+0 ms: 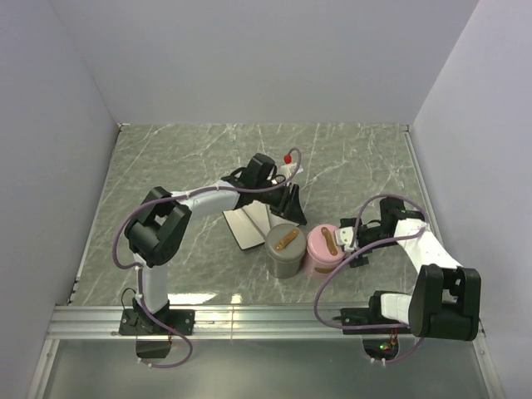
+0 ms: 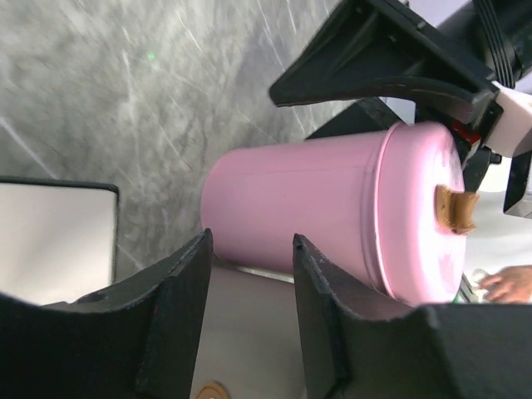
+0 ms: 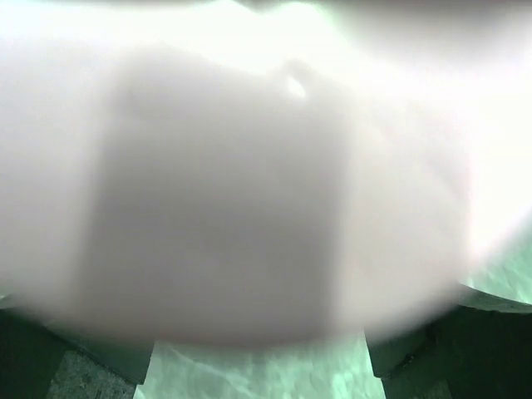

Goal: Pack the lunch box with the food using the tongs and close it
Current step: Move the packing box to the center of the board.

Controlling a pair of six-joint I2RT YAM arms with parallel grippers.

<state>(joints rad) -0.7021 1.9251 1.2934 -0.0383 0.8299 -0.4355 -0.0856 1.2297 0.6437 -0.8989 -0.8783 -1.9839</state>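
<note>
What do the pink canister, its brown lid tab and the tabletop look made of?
Pink canister: smooth satin shell with soft sheen, plastic or coated metal. Tab: matte tan strip, maybe leather or wood. Tabletop: grey with white veins, marble or a print of it.

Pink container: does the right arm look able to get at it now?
Probably yes. The right pincer sits right at the pink container, jaws wide, with nothing gripped between them. The grey container stands on its other side.
</note>
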